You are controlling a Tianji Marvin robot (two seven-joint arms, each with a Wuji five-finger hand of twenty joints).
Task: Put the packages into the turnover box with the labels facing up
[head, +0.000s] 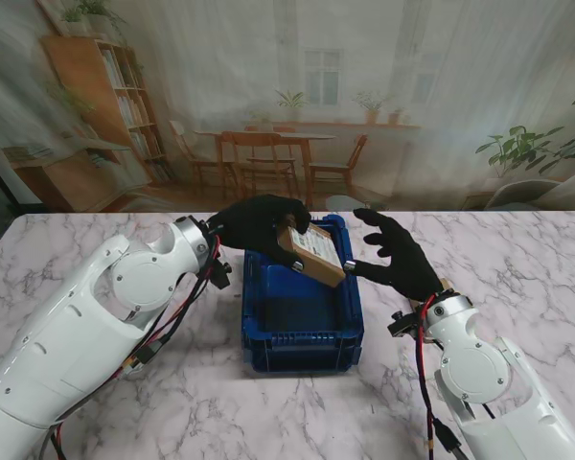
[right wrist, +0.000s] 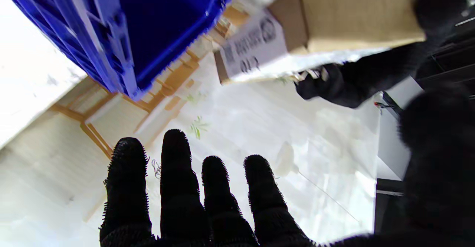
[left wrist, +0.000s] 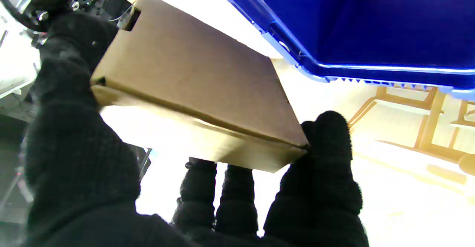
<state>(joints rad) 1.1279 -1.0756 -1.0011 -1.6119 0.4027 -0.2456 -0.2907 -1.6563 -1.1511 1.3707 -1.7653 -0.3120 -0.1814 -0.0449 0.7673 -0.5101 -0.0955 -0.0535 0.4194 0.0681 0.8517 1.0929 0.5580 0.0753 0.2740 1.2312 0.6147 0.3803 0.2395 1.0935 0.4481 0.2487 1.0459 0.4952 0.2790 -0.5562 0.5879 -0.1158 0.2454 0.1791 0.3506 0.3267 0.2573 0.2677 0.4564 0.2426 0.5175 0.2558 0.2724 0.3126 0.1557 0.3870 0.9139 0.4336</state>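
Left hand: the left hand (head: 254, 225) was wrapped around the package (head: 311, 254), thumb on one edge and fingers (left wrist: 326, 143) on the other.
Right hand: the right hand (head: 395, 254) held nothing, with its fingers (right wrist: 178, 172) spread wide. It hung over the counter (head: 517, 268), just to the right of the box and near the package's free end.
Package: a flat brown cardboard box, up in the air over the far part of the turnover box (head: 302, 316). It was tilted. The end by the left hand was higher and the other end dipped toward the right hand.
Label: a white label showed on the top face in the stand view, so it looked to be facing up.
Long side: it ran from the left hand across and down toward the right rim of the blue box.
Key thing: the blue box sat right under the package, so the next move was likely to go down and lay it flat.
Nearer hand: the left hand had it; the right was close but not touching.
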